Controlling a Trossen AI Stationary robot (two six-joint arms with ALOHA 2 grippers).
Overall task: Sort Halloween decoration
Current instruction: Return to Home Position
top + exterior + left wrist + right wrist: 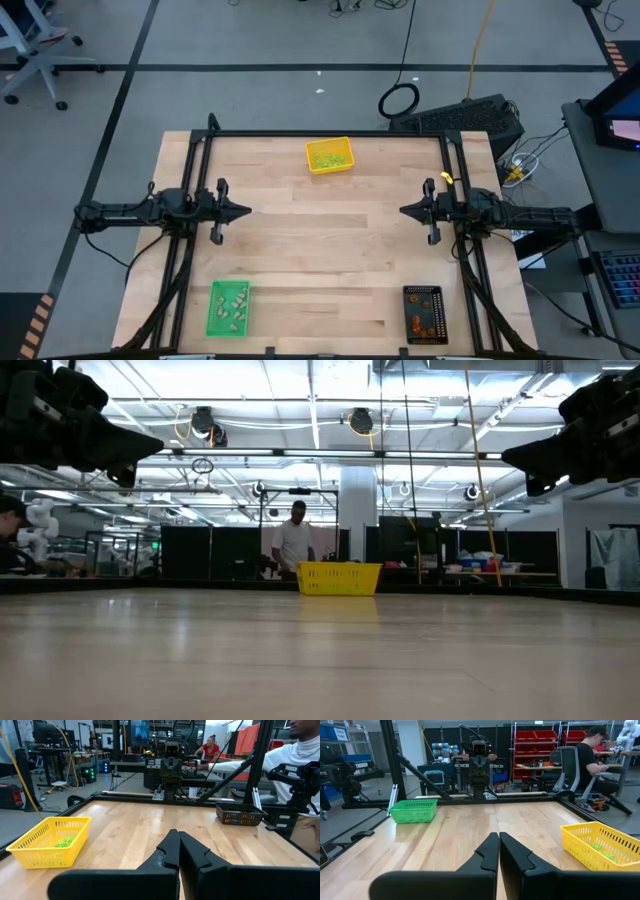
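Light green Halloween decoration pieces (328,157) lie in the yellow tray (329,155) at the table's far middle. Pale beige-grey pieces (232,307) lie in the green tray (228,307) near the front left. Orange pieces (423,315) lie in the black tray (424,314) near the front right. My left gripper (243,211) hangs shut and level above the left edge, pointing toward the table's middle. My right gripper (405,211) hangs shut and level above the right edge, facing it. Neither holds anything.
Black frame rails (330,133) run along the table's far edge and down both sides. The bare wooden top (320,250) lies between the three trays. People sit and stand in the room beyond the table.
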